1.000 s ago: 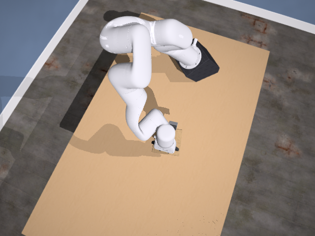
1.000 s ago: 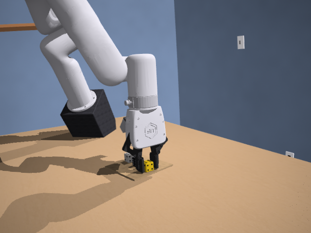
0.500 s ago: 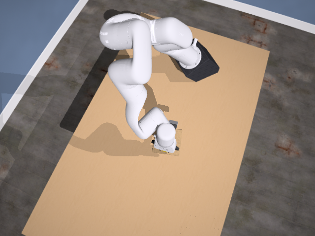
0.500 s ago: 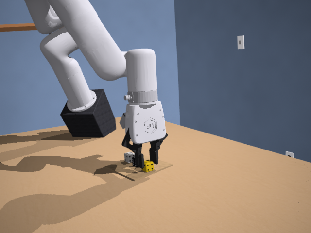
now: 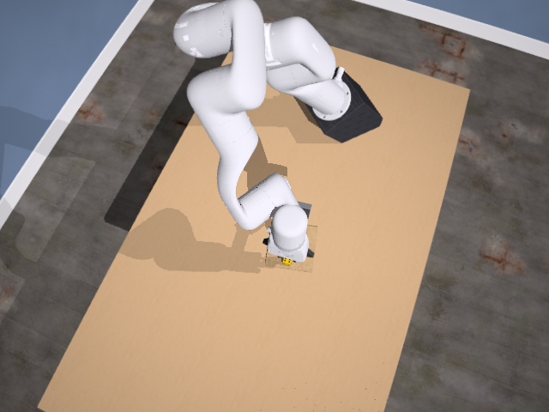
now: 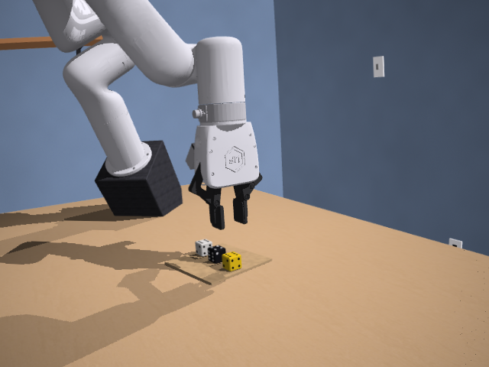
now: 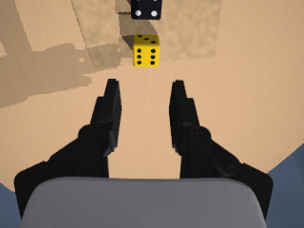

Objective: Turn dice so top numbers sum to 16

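Three dice stand in a row on the thin tan mat (image 6: 254,261) (image 7: 193,0) (image 5: 305,264): a white die (image 6: 203,247), a black die (image 6: 216,253) (image 7: 146,2) and a yellow die (image 6: 231,261) (image 7: 146,49) (image 5: 286,261). All three lie flat. In the wrist view the black die shows a four-pip face and the yellow die a six-pip face. The white die is out of the wrist view. My gripper (image 6: 228,222) (image 7: 145,94) hangs a little above the dice, open and empty, with its fingers pointing down.
The arm's black base block (image 6: 137,185) (image 5: 354,111) stands at the back of the wooden table (image 6: 355,296) (image 5: 221,332). The arm's wrist covers most of the mat in the overhead view.
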Controlling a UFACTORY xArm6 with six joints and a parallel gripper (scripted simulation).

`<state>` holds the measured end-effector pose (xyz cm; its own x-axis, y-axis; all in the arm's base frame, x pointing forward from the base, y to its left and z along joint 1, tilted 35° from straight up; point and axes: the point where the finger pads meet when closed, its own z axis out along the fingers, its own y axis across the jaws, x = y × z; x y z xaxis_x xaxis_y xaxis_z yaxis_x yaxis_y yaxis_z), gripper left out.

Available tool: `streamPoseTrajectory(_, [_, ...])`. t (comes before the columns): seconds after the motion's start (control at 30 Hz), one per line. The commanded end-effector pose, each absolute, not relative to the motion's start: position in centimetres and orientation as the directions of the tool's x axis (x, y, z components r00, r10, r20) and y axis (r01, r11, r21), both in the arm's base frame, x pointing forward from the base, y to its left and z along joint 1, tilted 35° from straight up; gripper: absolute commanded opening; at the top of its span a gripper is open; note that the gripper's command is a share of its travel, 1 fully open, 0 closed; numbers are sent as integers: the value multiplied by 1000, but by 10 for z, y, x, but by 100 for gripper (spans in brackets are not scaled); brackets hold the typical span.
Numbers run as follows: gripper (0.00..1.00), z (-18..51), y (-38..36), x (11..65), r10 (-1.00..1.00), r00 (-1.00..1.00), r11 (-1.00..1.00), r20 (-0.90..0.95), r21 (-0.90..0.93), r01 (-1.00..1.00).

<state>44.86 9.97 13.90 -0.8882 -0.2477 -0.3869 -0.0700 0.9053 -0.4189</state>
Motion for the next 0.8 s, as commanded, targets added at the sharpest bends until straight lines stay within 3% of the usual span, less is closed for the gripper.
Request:
streamPoseTrajectory(0.0, [42, 149, 104, 444, -248, -888, 905, -387, -419, -70])
streamPoseTrajectory(0.23, [42, 152, 105, 442, -248, -888, 905, -387, -419, -70])
streamPoseTrajectory(0.27, [100, 152, 105, 442, -248, -888, 905, -387, -419, -70])
streamPoseTrajectory(0.77, [100, 152, 105, 442, -248, -888, 905, -387, -419, -70])
